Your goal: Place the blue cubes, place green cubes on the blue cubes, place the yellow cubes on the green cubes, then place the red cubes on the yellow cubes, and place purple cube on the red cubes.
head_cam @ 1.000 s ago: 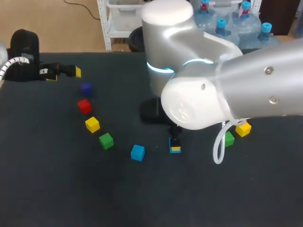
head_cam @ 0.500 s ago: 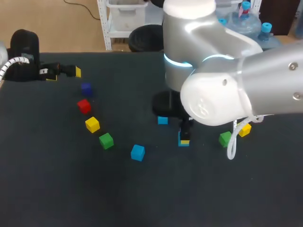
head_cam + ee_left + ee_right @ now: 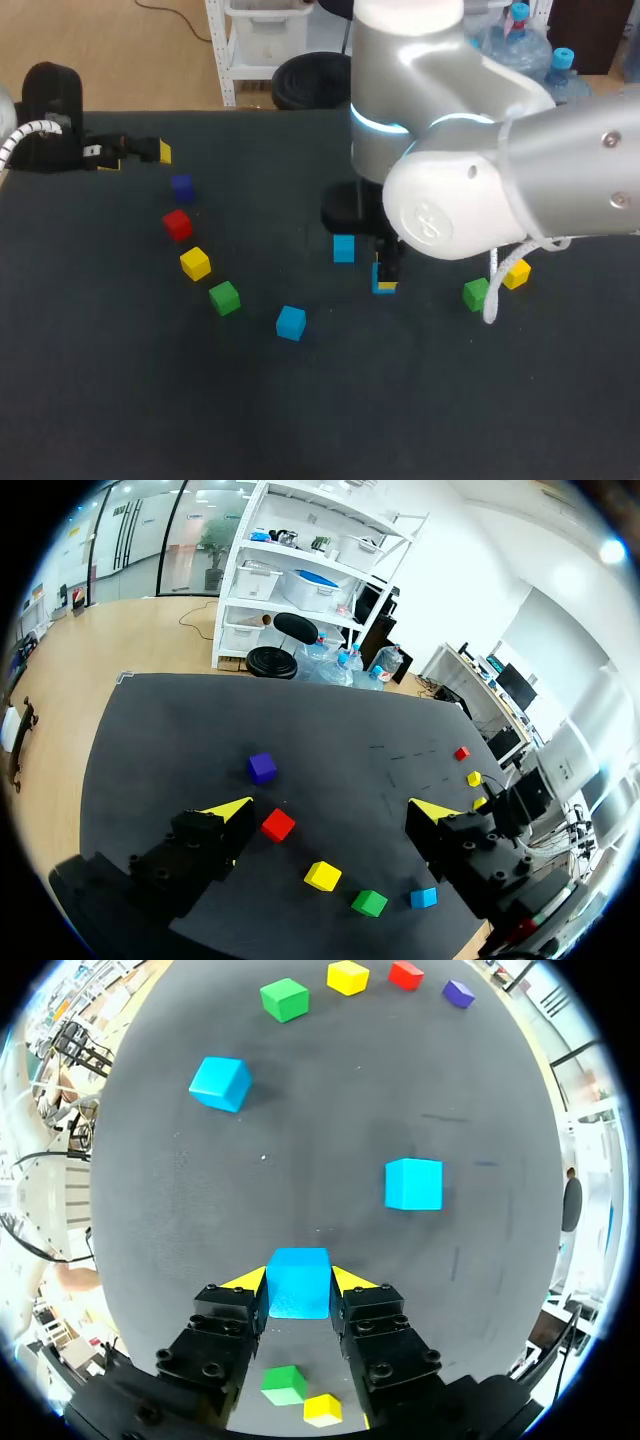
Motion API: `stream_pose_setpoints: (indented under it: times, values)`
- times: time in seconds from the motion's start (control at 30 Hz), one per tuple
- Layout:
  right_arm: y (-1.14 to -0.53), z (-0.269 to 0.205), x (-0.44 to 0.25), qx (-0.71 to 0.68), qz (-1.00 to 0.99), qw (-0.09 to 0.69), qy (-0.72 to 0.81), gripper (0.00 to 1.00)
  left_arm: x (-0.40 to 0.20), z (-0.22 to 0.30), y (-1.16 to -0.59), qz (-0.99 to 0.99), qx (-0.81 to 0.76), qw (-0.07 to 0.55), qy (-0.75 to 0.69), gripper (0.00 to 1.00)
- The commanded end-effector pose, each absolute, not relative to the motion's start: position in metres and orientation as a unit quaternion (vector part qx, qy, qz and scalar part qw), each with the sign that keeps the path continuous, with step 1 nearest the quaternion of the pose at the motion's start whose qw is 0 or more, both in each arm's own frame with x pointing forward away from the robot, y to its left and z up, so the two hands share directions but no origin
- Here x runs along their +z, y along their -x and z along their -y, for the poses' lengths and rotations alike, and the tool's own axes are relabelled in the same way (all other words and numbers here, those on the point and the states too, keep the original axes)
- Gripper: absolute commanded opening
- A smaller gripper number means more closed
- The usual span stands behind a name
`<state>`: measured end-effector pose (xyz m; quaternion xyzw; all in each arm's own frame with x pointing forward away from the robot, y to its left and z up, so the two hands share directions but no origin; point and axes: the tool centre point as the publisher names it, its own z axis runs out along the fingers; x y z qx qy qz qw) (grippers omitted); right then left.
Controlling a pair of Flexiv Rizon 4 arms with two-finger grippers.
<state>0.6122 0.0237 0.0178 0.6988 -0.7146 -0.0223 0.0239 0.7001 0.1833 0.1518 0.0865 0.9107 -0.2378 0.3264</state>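
- Stage: early. No cube sits on another anywhere. You are in the blue layer, by my reading; green, yellow, red and purple are all left to do.
- Right claw [image 3: 299,1278]: pinching the held blue [image 3: 298,1295] between both yellow tips, low over the table [image 3: 120,400]. Whether the cube touches the table cannot be told.
- Middle blue [image 3: 344,248]: loose on the table, just beside the held blue, on the left arm's side. Likely already placed.
- Row blue [image 3: 290,322]: near the other two, at the near end of a curved row of loose cubes. Probably yet to be brought over.
- Left claw [image 3: 330,810]: spread, nothing between its fingers, at the table's far left, well apart from the work.
- Blue, count: three, as listed.
- Green, count: two. Row green [image 3: 224,297] is next to the row blue; right green [image 3: 476,293] lies on the right arm's side of the held blue.
- Yellow, count: three. Row yellow [image 3: 195,263]; right yellow [image 3: 516,273] just beside the right green; another just behind the right yellow.
- Red, count: two. Row red [image 3: 177,224]; far red [image 3: 461,752] shows only in the left wrist view, near the right yellow, hidden by the arm from above.
- Purple, count: one. Purple cube [image 3: 181,186] ends the row, nearest the left claw.
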Motion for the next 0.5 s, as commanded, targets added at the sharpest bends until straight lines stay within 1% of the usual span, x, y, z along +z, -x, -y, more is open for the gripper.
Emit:
stream_pose_setpoints:
  times: [0.03,0.5]
  values:
    - [-0.625,-0.029,0.016,-0.024,0.714,0.037,-0.699,0.00,0.151,-0.185,-0.700,-0.909,-0.242,0.329,-0.088,1.00]
    - [-0.652,-0.033,0.011,-0.026,0.709,0.048,-0.703,0.00,0.151,-0.185,-0.700,-0.909,-0.242,0.329,-0.088,1.00]
